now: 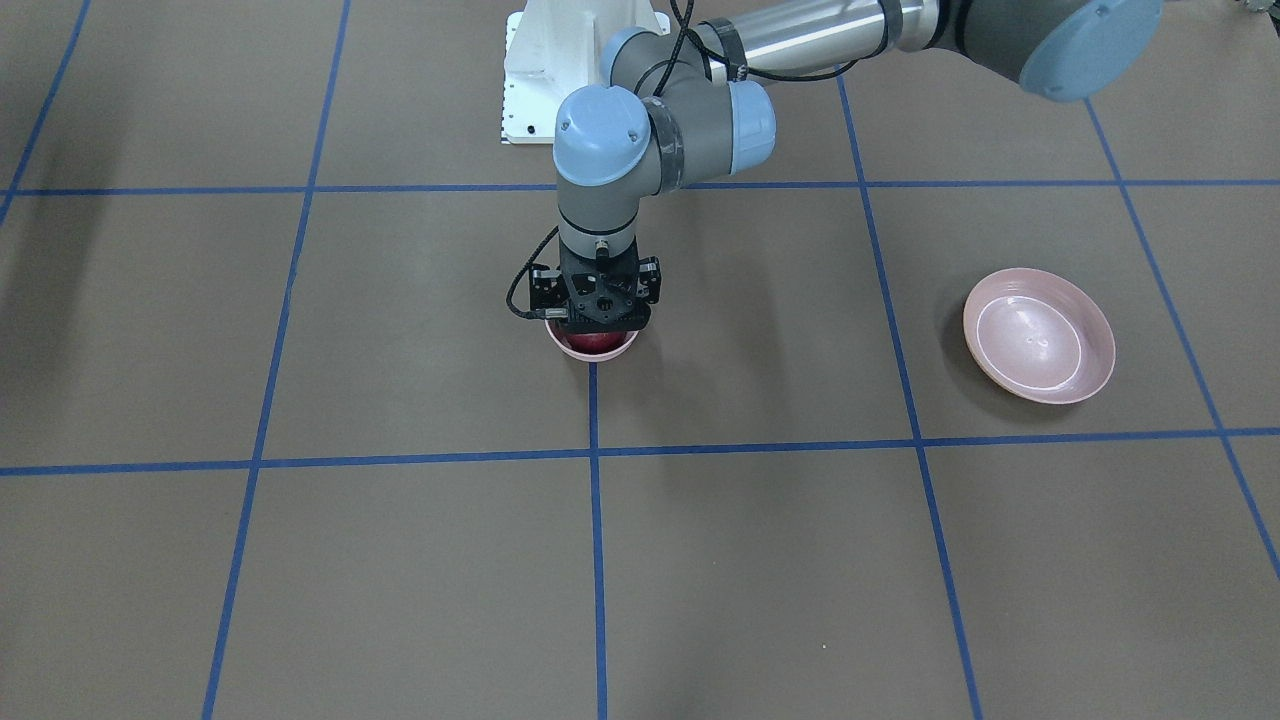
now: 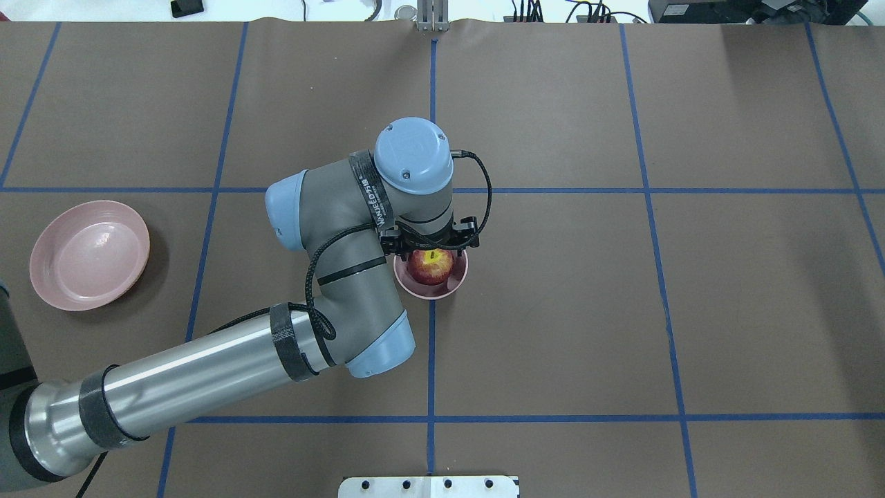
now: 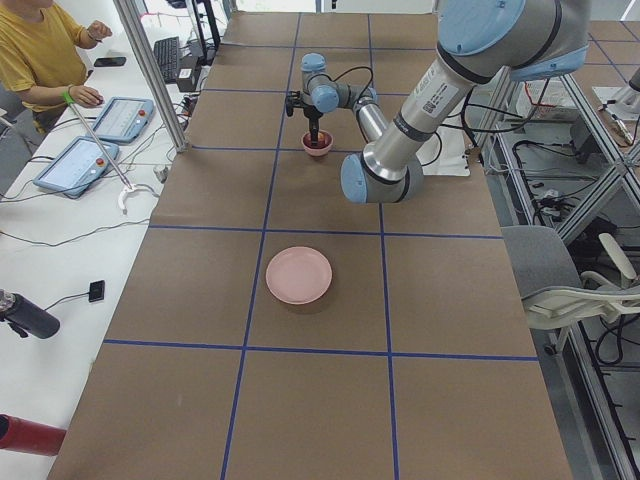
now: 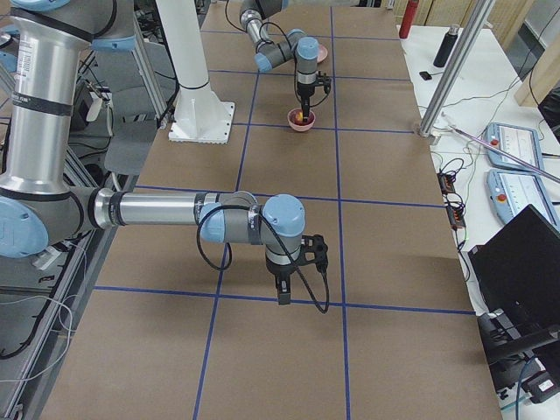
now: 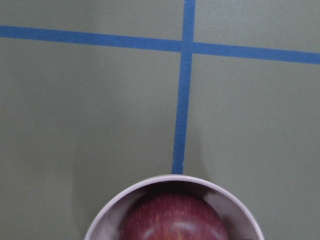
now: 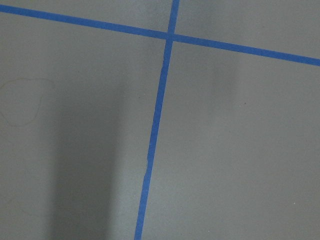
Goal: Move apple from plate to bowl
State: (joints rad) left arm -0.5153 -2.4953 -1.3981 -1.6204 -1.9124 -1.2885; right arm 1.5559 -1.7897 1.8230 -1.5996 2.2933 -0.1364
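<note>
The dark red apple [image 2: 430, 268] with its yellow stem patch sits inside the small pink bowl [image 2: 453, 284] at the table's middle. It also shows in the left wrist view [image 5: 172, 220], inside the bowl's rim [image 5: 102, 222]. My left gripper [image 1: 597, 318] points straight down right over the bowl [image 1: 568, 347]. I cannot tell if its fingers hold the apple [image 1: 596, 344]. The wide pink plate [image 2: 90, 254] lies empty at the left. My right gripper [image 4: 282, 296] shows only in the exterior right view, low over bare table; I cannot tell its state.
Blue tape lines cross the brown table. The white robot base [image 1: 560, 70] stands behind the bowl in the front view. An operator [image 3: 40, 60] and tablets [image 3: 80, 160] sit along the table's far side.
</note>
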